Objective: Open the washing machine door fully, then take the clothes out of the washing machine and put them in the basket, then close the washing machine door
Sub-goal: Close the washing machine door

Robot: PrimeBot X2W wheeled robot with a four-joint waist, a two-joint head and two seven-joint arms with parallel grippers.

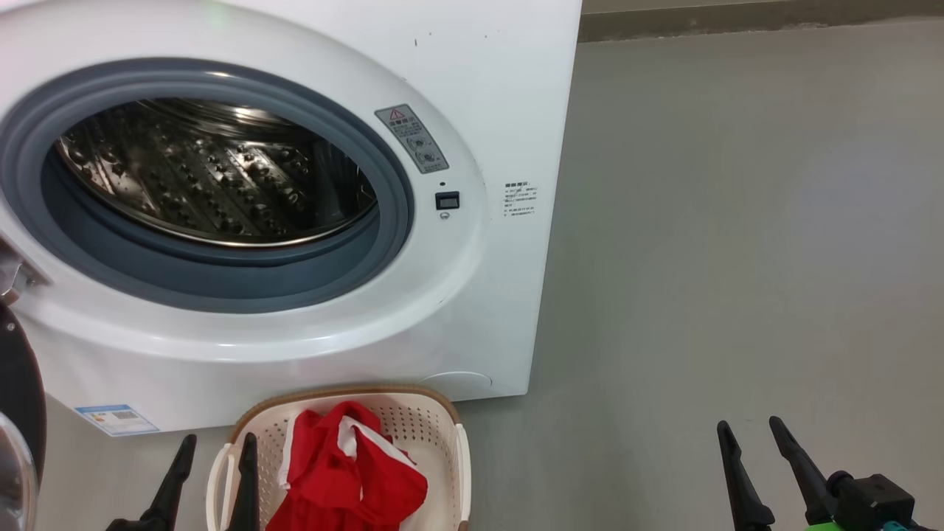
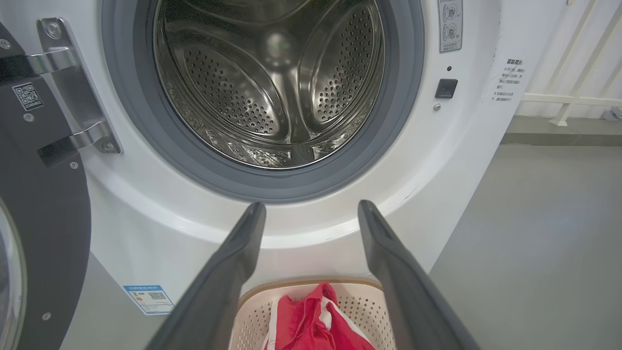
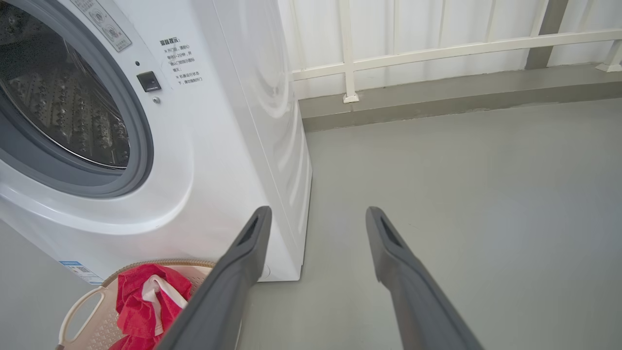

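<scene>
washing machine (image 1: 472,88): a big white front-loader in the upper left of the head view, standing on a grey floor (image 1: 737,221).
washing machine door (image 1: 18,398): open and out to the far left. its black rim and a sliver of clear glass show at the lower left edge of the head view. in the left wrist view it hangs from a metal hinge (image 2: 73,97) at the left edge.
drum (image 1: 214,177): shiny perforated steel seen through the round opening, framed by a grey rubber ring (image 1: 221,284).
basket (image 1: 435,420): a cream perforated tub with a brown rim, bottom centre of the head view, on the floor just in front of the machine's base.
clothes (image 1: 343,472): red fabric with white trim, heaped inside the basket.
left gripper (image 1: 220,438): lower left of the head view, with two dark fingers pointing up the frame. they are spread wide with nothing between them. one finger overlaps the basket's left edge in the picture.
right gripper (image 1: 748,422): lower right of the head view, fingers wide apart and holding nothing, over the floor, well apart from the basket.
blue label (image 1: 116,419): a small sticker low on the machine's front, lower left.
railing (image 3: 437,51): white bars across the top of the right wrist view, behind the machine.
</scene>
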